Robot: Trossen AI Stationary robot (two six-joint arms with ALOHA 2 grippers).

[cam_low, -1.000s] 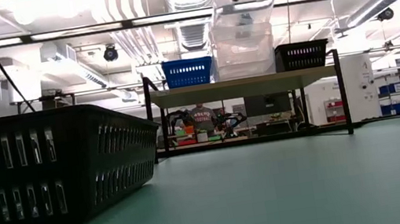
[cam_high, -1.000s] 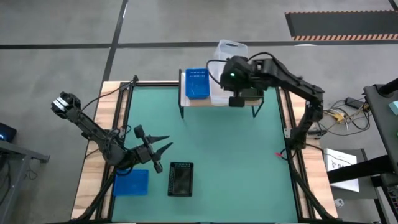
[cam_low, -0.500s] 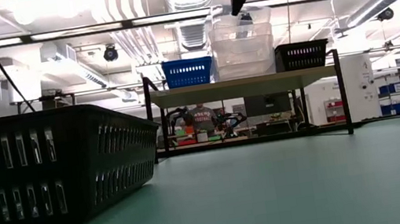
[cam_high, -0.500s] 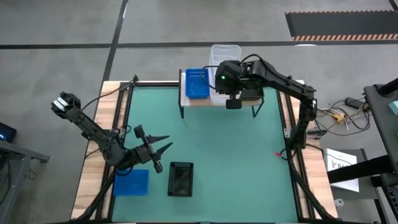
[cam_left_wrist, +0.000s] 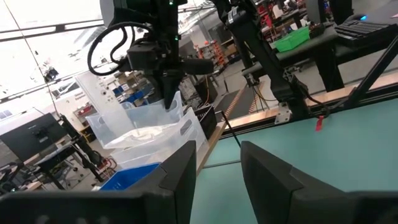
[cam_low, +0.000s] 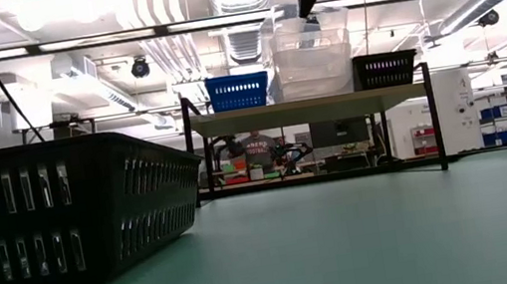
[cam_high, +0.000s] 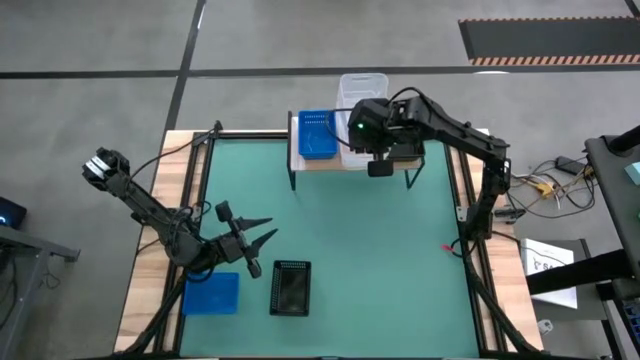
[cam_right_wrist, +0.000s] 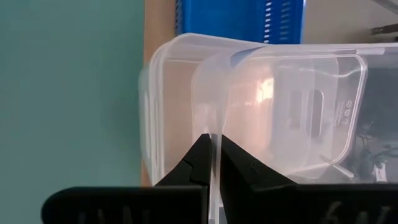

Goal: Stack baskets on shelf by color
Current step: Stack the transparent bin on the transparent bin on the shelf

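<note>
Right gripper: I see my right gripper (cam_right_wrist: 212, 163) over the middle of the shelf at the far edge of the tabletop, its two fingers nearly together, pinching the thin rim wall of a clear basket (cam_right_wrist: 298, 124).
Held clear basket: it sits tilted, partly inside a second clear basket (cam_right_wrist: 163, 118) on the shelf (cam_high: 410, 165), and its far end overhangs the shelf's far edge.
Shelf, left end: a blue basket (cam_high: 317, 133) stands here, just beside the clear ones; in the low view it reads as a blue basket with slotted walls.
Shelf, right end: a black mesh basket (cam_low: 385, 70) stands to the right of the clear pair.
Left gripper: my left gripper (cam_high: 256, 243) is over the near left of the tabletop (cam_high: 380, 250), fingers partly open with nothing between them.
Near left, on the tabletop: another blue basket (cam_high: 211, 293) lies just near of the left gripper, at the left edge.
Near centre-left: a black mesh basket (cam_high: 290, 288) stands just right of that blue one, apart from it; it fills the left of the low view.
</note>
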